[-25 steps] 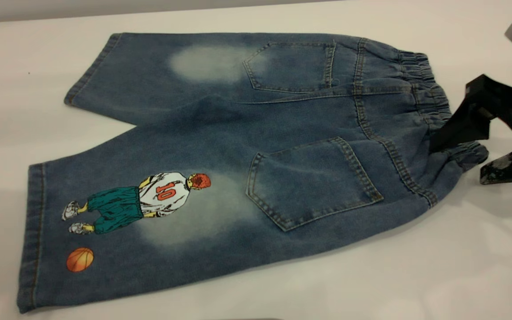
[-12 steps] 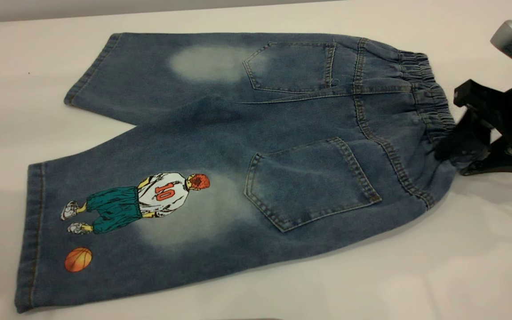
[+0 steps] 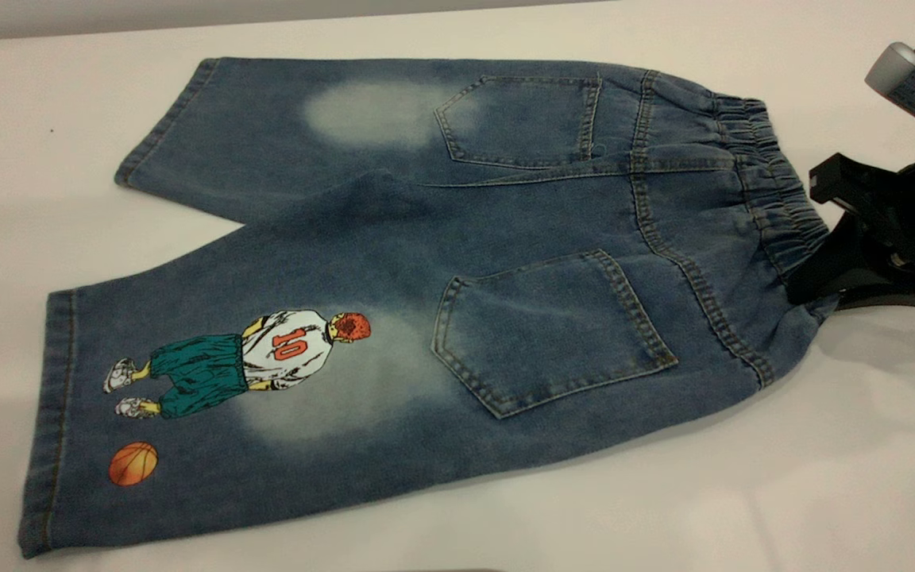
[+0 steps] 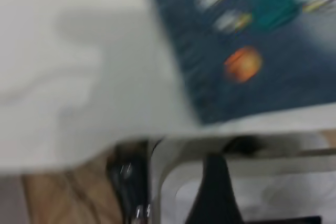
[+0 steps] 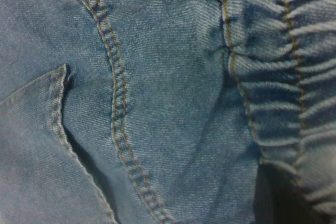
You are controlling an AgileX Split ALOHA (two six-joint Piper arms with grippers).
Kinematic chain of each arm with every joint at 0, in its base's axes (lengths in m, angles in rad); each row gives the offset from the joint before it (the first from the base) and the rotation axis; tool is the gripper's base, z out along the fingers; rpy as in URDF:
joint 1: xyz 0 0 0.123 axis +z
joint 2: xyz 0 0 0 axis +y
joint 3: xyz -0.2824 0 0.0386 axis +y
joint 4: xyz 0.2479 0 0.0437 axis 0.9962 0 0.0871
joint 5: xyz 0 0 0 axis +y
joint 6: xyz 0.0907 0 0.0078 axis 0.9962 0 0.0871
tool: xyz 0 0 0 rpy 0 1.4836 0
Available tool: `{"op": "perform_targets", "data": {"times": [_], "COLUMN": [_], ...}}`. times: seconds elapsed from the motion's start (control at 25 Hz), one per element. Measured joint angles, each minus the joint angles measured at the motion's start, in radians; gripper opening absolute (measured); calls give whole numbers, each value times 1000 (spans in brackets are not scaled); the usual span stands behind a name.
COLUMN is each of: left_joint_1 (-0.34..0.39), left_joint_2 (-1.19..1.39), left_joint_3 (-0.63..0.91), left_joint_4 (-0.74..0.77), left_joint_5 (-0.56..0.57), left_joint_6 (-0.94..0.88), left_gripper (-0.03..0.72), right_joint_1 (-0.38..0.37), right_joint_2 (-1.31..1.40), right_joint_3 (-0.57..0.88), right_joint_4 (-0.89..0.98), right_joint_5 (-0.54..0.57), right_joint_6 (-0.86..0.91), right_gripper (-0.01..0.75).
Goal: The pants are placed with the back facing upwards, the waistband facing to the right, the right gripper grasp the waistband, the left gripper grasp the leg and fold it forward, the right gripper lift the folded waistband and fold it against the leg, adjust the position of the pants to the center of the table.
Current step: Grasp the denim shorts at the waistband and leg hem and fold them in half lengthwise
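Right gripper (image 3: 811,274) sits at the near end of the waistband (image 3: 775,199), black fingers (image 3: 847,278) pinched onto the gathered denim there, jaws narrow, holding the waistband. Right wrist view confirms: elastic ruffles (image 5: 283,77) fill the right side of the frame right next to a dark fingertip (image 5: 278,198), with tan double stitching (image 5: 118,108) and a pocket corner (image 5: 63,74) farther in from the gripper. The pants (image 3: 426,262) stretch away from the right gripper across the table (image 3: 743,492), back side up, both back patch pockets showing; the nearer pocket (image 3: 553,334) lies just inboard of the grip, the other pocket (image 3: 525,119) farther off toward the table's far side. The leg (image 3: 211,381) with the "10" player print (image 3: 267,361) and orange basketball (image 3: 133,463) is at the opposite end of the pants, well apart from the right gripper; the plain faded leg (image 3: 291,127) lies beyond it. Fabric near the grip looks slightly bunched. Left gripper is out of the exterior view; the left wrist view is blurred, showing the leg's hem corner with the basketball (image 4: 242,64) and table surface (image 4: 79,77) ahead of it, apart from the cloth. Cannot tell whether the left gripper's fingers are wide or narrow.
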Motion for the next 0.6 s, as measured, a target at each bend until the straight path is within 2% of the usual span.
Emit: {"op": "perform_targets", "data": {"times": [0.12, 0.2, 0.4, 0.6], "left_joint_1": [0, 0, 0, 0], "left_joint_2": [0, 6, 115, 329], "left_joint_3": [78, 102, 113, 113], "left_joint_4": [69, 63, 55, 2], "left_joint_5": [-55, -106, -189, -313], "left_joint_6": [-114, -136, -138, -84], "left_gripper": [504, 504, 504, 504], "right_joint_1": [0, 0, 0, 0], "right_joint_2": [0, 0, 0, 0], "right_joint_3": [-1, -1, -1, -1], "right_joint_4": [0, -1, -7, -7], "right_joint_5": [3, 13, 23, 23], "right_joint_6": [0, 0, -2, -2], "right_gripper": [40, 40, 40, 41]}}
